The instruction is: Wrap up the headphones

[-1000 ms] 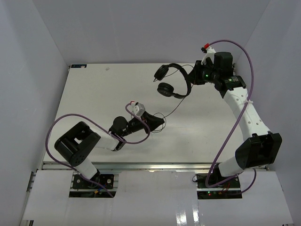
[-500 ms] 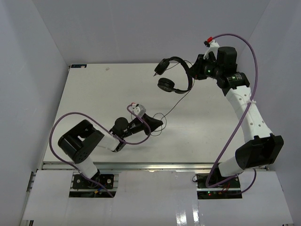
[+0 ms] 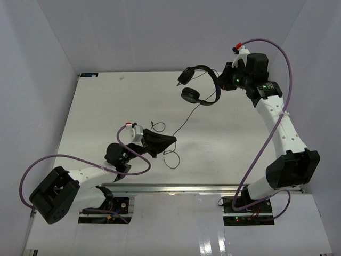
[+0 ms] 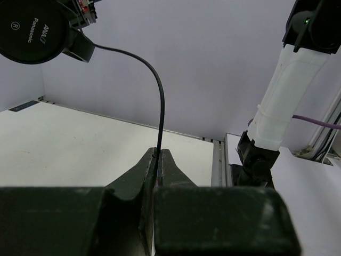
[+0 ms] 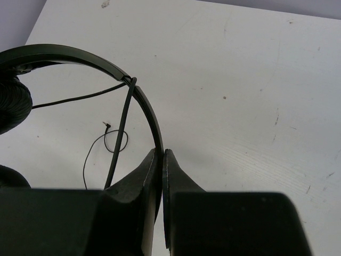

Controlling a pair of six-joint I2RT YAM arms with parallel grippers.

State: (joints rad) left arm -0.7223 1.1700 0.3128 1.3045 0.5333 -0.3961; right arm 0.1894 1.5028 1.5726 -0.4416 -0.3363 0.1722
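Observation:
The black headphones (image 3: 201, 85) hang in the air at the back right, above the white table (image 3: 101, 106). My right gripper (image 3: 219, 87) is shut on the thin headband (image 5: 80, 56), which passes between its fingertips (image 5: 161, 152). Both earcups show at the left edge of the right wrist view. The thin cord (image 3: 184, 120) runs from the upper earcup over the headband down to my left gripper (image 3: 173, 140), which is shut on it (image 4: 159, 151). From there the cord arcs up to an earcup (image 4: 33, 26). The slack and the plug (image 5: 106, 126) lie looped on the table.
White walls close in the table at the back and both sides. A metal rail (image 3: 176, 188) runs along the near edge by the arm bases. The right arm's white link (image 4: 285, 93) stands at the right in the left wrist view. Purple cables (image 3: 277, 122) hang off both arms.
My left gripper has closed on the cord, and its arm has swung back to the left. The right gripper has lifted the headphones slightly up and back.

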